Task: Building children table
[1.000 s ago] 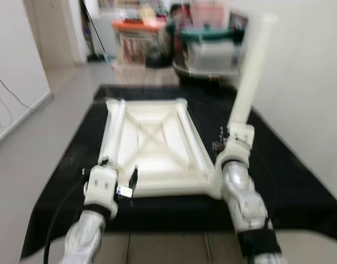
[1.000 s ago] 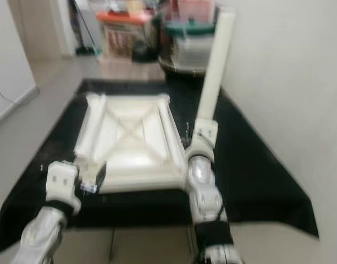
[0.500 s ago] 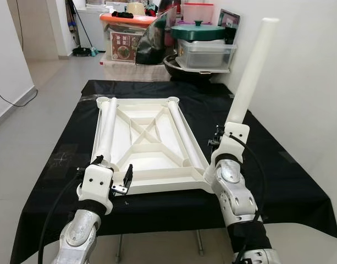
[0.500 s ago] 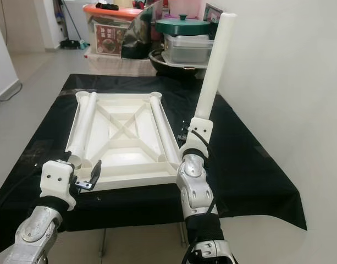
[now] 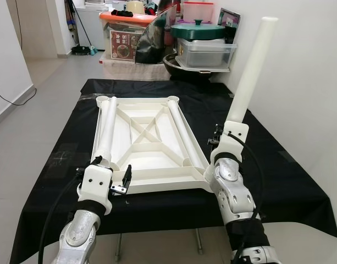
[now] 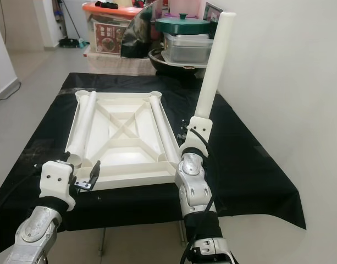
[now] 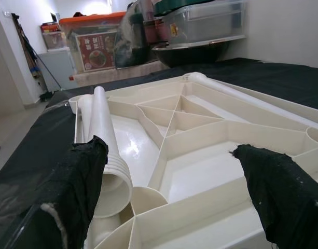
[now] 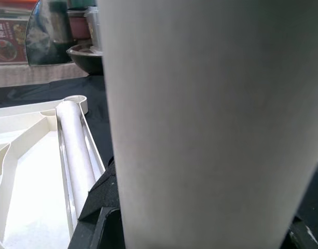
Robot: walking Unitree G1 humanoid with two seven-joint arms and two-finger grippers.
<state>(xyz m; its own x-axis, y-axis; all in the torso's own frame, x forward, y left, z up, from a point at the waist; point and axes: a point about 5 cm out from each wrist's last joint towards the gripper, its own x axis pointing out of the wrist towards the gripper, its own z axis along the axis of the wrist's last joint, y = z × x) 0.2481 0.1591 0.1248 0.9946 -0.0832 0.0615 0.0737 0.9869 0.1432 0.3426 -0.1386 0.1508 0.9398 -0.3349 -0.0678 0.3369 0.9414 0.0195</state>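
One white table leg (image 5: 249, 77) stands upright, clamped in the right claw (image 5: 222, 137); the left claw (image 5: 114, 177) gapes empty over the upturned tabletop (image 5: 149, 146).

Upturned tabletop flat on a cloth-covered surface, centre frame, with clutter behind it.

The tabletop (image 5: 149, 146) lies on the cloth (image 5: 278, 170), which spreads out to both sides and toward the lower frame. Two legs lie inside the tabletop along its left edge, another leg (image 5: 182, 135) along its right edge. At the lower left, the left gripper (image 5: 110, 177) sits at the tabletop's near left corner. Right of centre, the right gripper (image 5: 226, 133) stands just off the near right corner, with a fourth leg (image 5: 250, 71) rising upright from it into the upper right. Storage bins (image 5: 206, 47) crowd the upper centre behind the cloth, and a wall (image 5: 311, 82) runs down the right.
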